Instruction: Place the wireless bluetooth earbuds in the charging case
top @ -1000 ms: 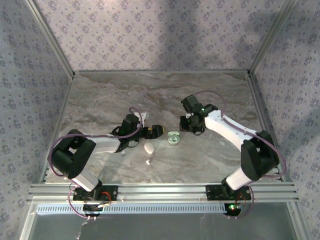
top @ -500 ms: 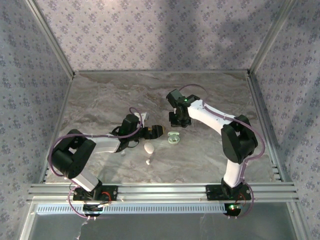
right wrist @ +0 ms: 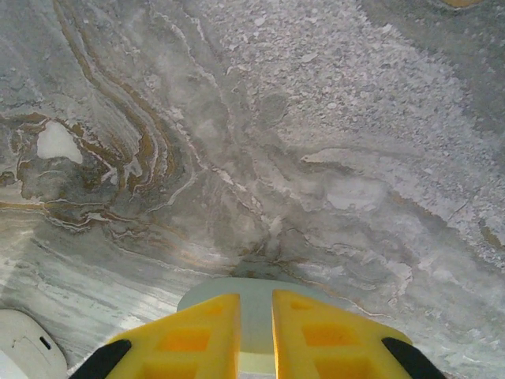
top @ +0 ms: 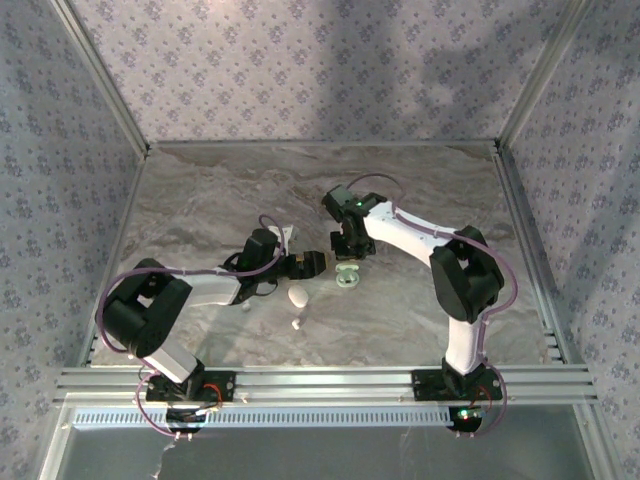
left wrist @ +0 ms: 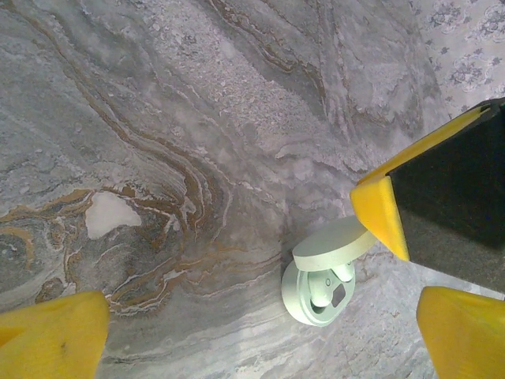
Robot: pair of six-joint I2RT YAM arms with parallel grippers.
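Note:
The pale green charging case (top: 346, 277) lies open on the marble table, its lid (left wrist: 335, 243) raised. An earbud (left wrist: 323, 286) sits in each of its wells. Another tiny whitish earbud (top: 296, 324) lies loose on the table nearer the arm bases. My right gripper (top: 347, 258) hangs right over the case, shut, its yellow fingertips (right wrist: 225, 304) just above the lid (right wrist: 256, 312); I cannot tell whether they touch it. Just left of the case, my left gripper (top: 318, 262) stands wide open, with the case (left wrist: 308, 304) ahead of its fingers (left wrist: 51, 335).
A white oval case (top: 298, 296) lies closed between the green case and the loose earbud, and it shows in the right wrist view's bottom left corner (right wrist: 24, 347). Patterned walls enclose the table on three sides.
My right arm has swung left, bringing its gripper from the right of the green case to directly over it, and its jaws have closed. The left arm has not moved.

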